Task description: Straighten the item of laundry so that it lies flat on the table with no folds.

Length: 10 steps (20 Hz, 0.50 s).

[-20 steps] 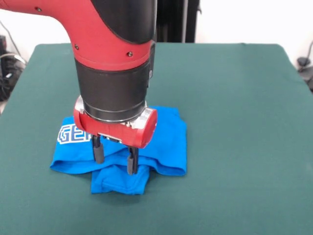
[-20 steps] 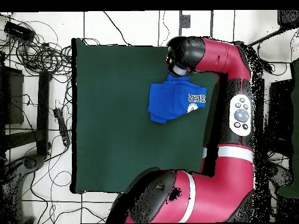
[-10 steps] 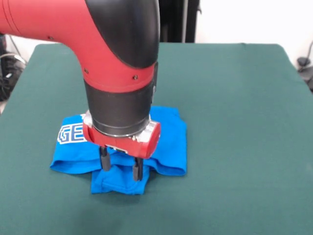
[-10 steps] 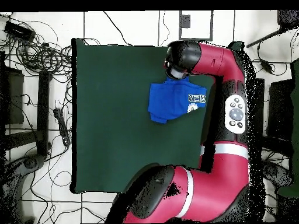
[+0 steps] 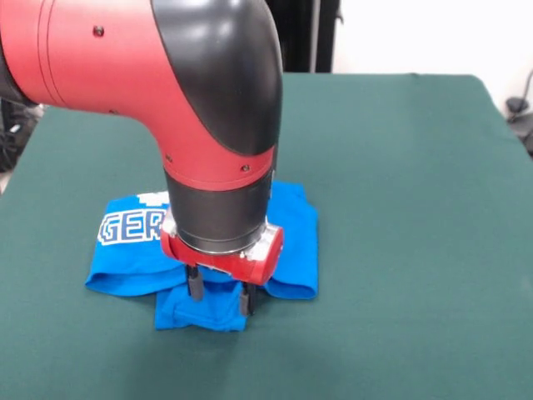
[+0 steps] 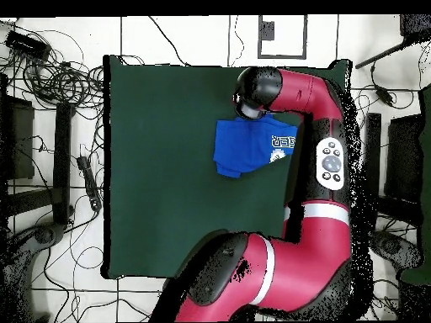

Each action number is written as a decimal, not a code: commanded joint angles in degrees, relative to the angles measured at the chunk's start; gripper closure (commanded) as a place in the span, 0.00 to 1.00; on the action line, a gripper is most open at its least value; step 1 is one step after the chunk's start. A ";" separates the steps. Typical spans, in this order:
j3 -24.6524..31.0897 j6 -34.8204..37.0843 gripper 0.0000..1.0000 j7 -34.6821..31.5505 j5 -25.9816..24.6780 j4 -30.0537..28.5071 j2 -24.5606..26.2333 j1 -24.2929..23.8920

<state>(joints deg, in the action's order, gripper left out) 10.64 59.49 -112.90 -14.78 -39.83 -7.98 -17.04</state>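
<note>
Directly under my jaws, spread astride its folded-under flap, the blue shirt lies bunched on the desk, its long axis running sideways across me.

Table is covered in matt dark green cloth, kinda felt-like. The shirt is soft blue fabric, rumpled, with flat white print at its 9 o'clock side. Arm looks like smooth glossy plastic, red and black.
</note>
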 commanded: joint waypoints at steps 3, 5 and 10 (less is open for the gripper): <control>3.87 -6.37 0.00 6.87 -1.23 -7.64 -0.28 1.45; 3.42 -7.32 0.00 6.16 -1.36 -9.36 -0.77 1.42; 3.32 -7.00 0.00 6.38 -1.21 -10.54 -0.69 1.34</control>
<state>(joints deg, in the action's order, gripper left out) 10.64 55.02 -112.90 -15.10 -41.14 -7.82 -17.04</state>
